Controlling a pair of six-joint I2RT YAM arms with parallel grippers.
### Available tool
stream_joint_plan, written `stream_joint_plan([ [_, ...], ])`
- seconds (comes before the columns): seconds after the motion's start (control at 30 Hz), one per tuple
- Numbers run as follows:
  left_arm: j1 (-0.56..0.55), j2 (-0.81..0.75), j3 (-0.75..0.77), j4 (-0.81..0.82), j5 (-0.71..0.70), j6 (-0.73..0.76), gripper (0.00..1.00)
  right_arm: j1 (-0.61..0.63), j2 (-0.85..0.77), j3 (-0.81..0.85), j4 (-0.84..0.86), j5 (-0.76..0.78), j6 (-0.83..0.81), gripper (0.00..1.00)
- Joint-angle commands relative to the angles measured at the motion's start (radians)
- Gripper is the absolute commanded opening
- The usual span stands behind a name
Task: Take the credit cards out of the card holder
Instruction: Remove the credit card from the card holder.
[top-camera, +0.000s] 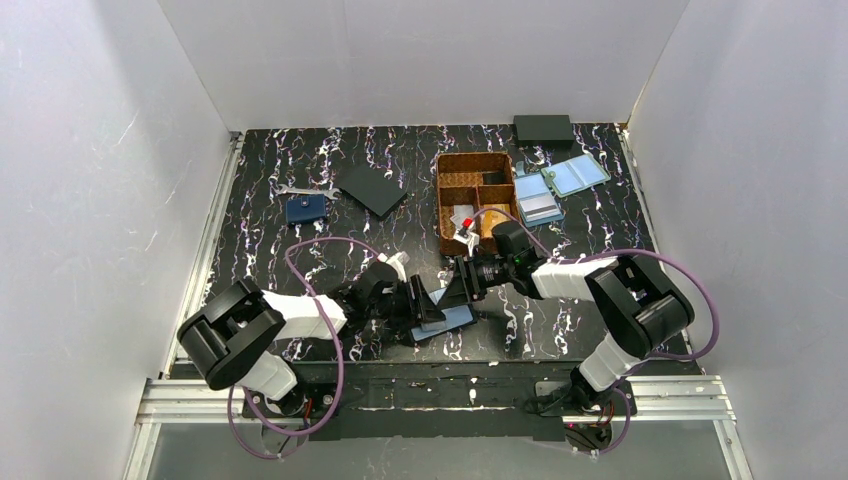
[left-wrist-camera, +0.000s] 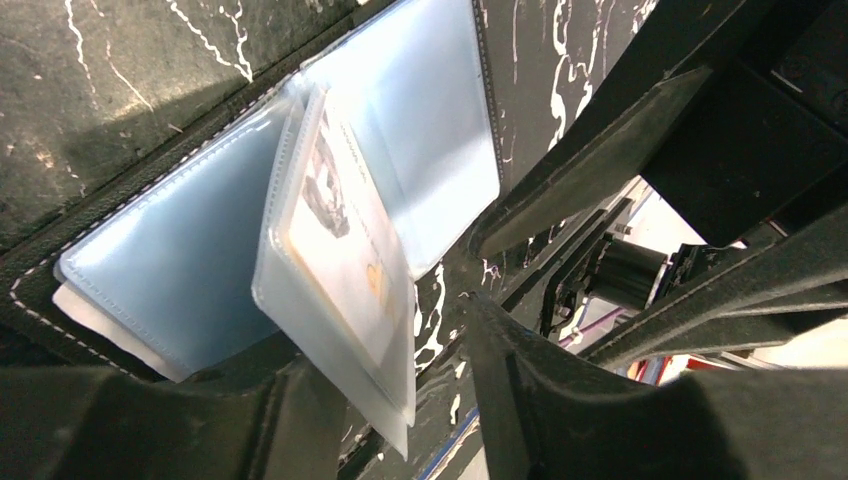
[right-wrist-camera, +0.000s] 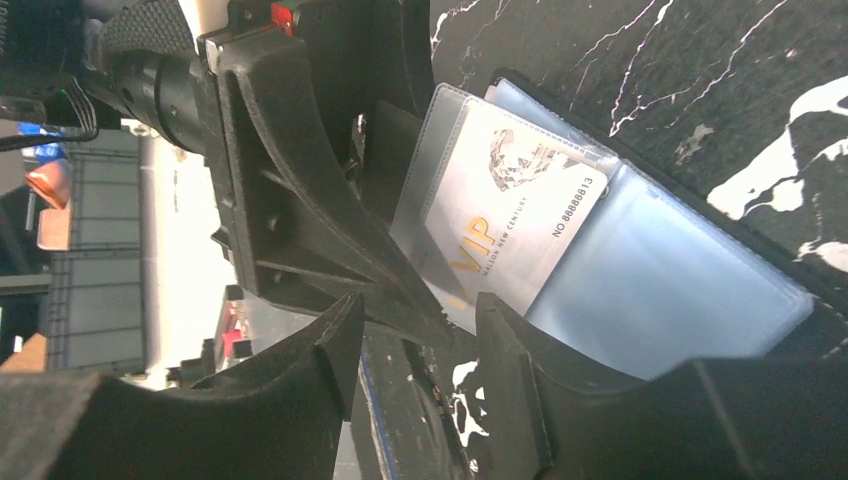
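The black marbled counter (top-camera: 260, 170) carries a brown compartment tray (top-camera: 478, 200) towards 12 o'clock. The open card holder (top-camera: 452, 322) lies flat near the 6 o'clock edge. Both arms meet over the holder, the left from 9 o'clock and the right from 3 o'clock.

The left hand (left-wrist-camera: 390, 345) has its jaws partly apart. A clear inner sleeve (left-wrist-camera: 300, 330) stands up between them but does not look pinched. The right hand (right-wrist-camera: 420, 310) is also partly parted and holds nothing, with its tips just beside the sleeve's free corner. The one credit card (right-wrist-camera: 510, 215) in view, pale with gold VIP lettering, sits fully inside that sleeve.

The main risk, as I judge it, is a hand closing on plastic and card together. That would lock the card in rather than slide it out. Nothing pins the holder down, so a pull could lift or drag the whole wallet. The fingers are crowded at one spot and may knock each other or flatten the limp sleeve.
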Motion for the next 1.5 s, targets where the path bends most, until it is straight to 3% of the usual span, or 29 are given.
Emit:
stream_joint_plan([
  [0.0,0.026,-0.043,-0.039,-0.014,-0.010,0.024,0.48,-0.001,-0.040,0.052,-0.100,0.036,-0.138,0.54],
  [0.27,0.062,-0.141,-0.095,0.012,-0.004,0.008,0.51,-0.002,-0.039,0.063,-0.136,0.052,-0.174,0.53],
  [0.6,0.087,-0.192,-0.133,0.030,-0.006,-0.016,0.44,-0.007,-0.036,0.068,-0.152,0.062,-0.188,0.53],
  [0.93,0.098,-0.258,-0.143,0.035,0.012,-0.023,0.43,-0.009,-0.035,0.071,-0.161,0.064,-0.195,0.52],
  [1.47,0.103,-0.229,-0.161,0.100,0.024,-0.044,0.21,-0.010,-0.036,0.076,-0.174,0.066,-0.203,0.52],
])
